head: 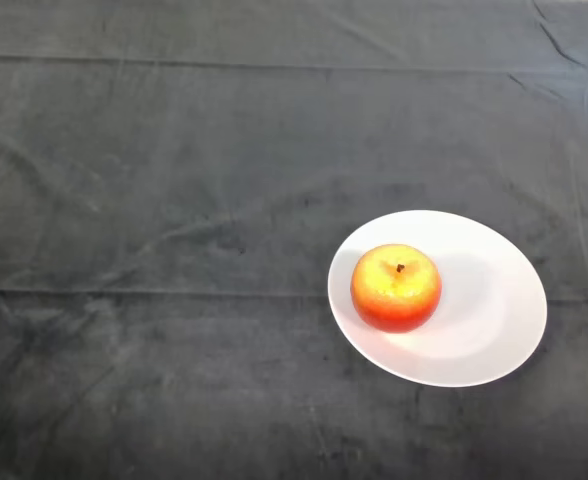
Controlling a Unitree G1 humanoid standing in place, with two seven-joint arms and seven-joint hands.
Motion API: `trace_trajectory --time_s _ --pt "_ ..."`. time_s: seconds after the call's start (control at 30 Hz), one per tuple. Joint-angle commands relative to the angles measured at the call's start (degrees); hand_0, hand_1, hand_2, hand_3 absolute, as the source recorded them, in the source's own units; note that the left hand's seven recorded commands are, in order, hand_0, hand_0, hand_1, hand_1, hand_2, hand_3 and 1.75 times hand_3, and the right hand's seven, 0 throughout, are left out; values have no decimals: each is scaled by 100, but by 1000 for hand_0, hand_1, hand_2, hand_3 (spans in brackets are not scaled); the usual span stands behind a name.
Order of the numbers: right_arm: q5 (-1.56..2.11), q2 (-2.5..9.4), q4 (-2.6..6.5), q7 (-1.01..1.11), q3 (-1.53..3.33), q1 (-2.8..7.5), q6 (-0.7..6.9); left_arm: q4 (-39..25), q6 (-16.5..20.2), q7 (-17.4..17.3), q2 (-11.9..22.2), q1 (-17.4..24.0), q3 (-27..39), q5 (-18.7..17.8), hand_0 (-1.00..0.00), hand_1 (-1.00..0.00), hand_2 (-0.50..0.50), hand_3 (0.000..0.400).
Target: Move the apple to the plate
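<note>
Down on the plate (494, 330) sits the apple (395, 287), stem up, where it belongs; no hand shows.

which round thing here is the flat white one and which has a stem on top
The flat white one is the round white plate; the stem belongs to the red and yellow apple, which sits on the plate's left part, stem up.

Head tipped down, looking over the tabletop (174, 200) from above, and that was all the view gave of the robot's body at that moment: no arm or wrist to call.
</note>
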Motion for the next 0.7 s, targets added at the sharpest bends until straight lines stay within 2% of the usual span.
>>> trace_trajectory --time_s 0.03,0.7 --pt "-8 -67 1 -12 -72 1 -20 20 90 39 223 201 25 121 0 0 0 0" --pt "-8 -66 -3 -14 -71 2 -20 -6 102 68 198 198 37 262 0 0 0 0"
